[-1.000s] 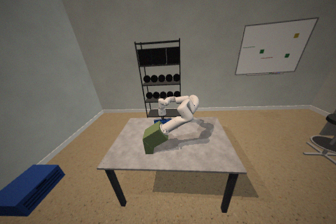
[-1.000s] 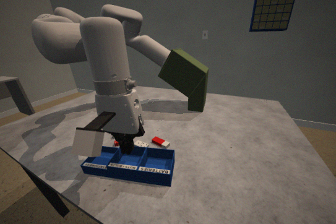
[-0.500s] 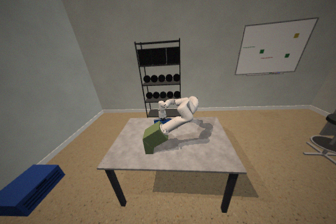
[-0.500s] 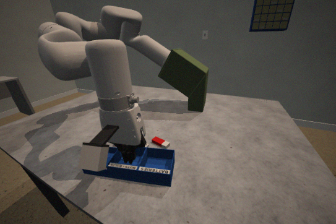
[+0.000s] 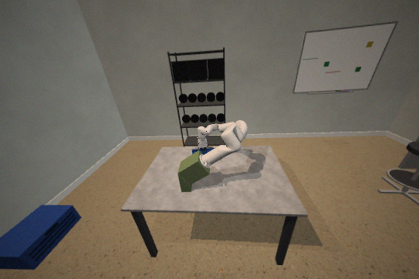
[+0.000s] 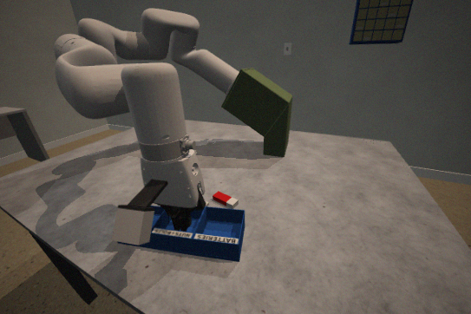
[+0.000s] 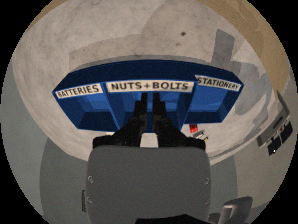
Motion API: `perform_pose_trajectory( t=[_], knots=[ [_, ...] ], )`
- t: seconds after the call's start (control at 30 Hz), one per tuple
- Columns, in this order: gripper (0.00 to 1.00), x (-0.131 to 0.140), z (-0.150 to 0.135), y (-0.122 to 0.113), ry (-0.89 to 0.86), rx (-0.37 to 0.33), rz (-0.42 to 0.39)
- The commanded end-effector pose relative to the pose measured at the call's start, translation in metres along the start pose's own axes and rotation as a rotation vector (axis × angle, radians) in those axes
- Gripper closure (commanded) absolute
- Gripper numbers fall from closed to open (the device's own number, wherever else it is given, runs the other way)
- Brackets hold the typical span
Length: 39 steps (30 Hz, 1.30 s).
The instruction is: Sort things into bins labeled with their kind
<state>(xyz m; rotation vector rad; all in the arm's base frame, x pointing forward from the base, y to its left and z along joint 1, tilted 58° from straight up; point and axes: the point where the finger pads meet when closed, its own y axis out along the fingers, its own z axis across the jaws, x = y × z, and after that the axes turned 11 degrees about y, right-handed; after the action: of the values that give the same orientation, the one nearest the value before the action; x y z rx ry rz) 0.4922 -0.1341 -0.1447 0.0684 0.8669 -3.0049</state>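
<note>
Blue tray point(image 6: 227, 251): three labelled bins, long axis along the table's near edge.
Gripper point(image 6: 180, 223): lowered into the NUTS+BOLTS bin, fingers nearly closed; any held item can't be seen.
Eraser point(image 6: 225, 199): red-white, flat on table point(image 6: 340, 208) behind tray, white end pointing right.

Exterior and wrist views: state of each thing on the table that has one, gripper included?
gripper: shut, fingers lowered into the bin's middle compartment; whether it holds something small cannot be seen.
blue bin: upright on the table, three compartments labelled BATTERIES, NUTS+BOLTS, STATIONERY.
BATTERIES compartment: no contents visible.
red and white eraser: lying flat on the table behind the bin, untouched.
</note>
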Motion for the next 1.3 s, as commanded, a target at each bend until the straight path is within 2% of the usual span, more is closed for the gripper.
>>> perform_pose_trajectory(
  t=[0.0, 1.07, 1.27],
  knots=[
    [0.93, -0.0012, -0.0012, -0.0025, 0.000, -0.003, 0.004],
    [0.93, -0.0012, -0.0012, -0.0025, 0.000, -0.003, 0.004],
    [0.93, -0.0012, -0.0012, -0.0105, 0.000, -0.003, 0.004]
  ],
)
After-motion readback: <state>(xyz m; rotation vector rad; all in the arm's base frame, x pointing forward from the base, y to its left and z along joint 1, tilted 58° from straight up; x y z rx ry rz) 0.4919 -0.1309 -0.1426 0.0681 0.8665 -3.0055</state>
